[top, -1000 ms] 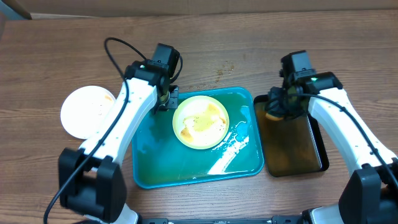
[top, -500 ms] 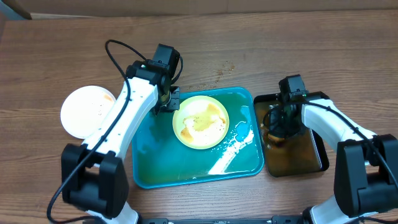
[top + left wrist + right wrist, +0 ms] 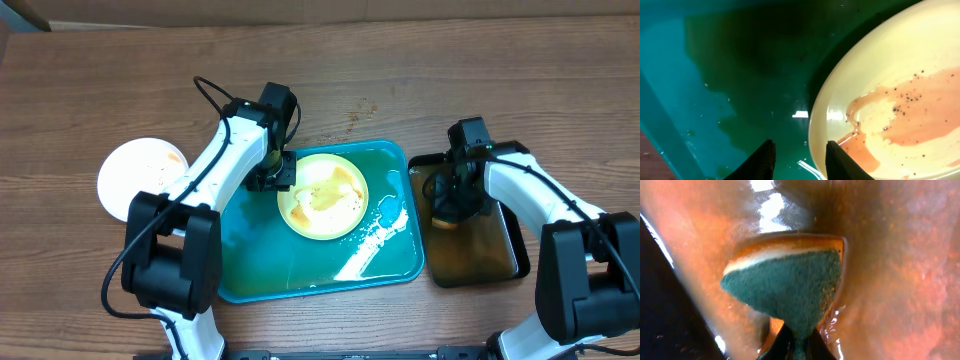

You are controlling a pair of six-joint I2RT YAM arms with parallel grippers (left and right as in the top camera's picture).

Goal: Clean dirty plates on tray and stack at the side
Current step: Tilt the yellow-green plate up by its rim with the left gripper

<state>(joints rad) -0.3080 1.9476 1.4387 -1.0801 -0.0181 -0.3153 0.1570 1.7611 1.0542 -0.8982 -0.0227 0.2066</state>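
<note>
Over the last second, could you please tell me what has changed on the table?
The right pincer, still shut on the sponge, slid along the black tray's left side toward the robot's base. The left pincer edged toward the green plate, and its open fingers now straddle the rim. The green plate, the white plate and the teal tray stayed put.

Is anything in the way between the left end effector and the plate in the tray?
Nothing visible does. The left end effector is open right at the rim of the plate, and only the rim and the wet floor of the tray show between its fingers.
</note>
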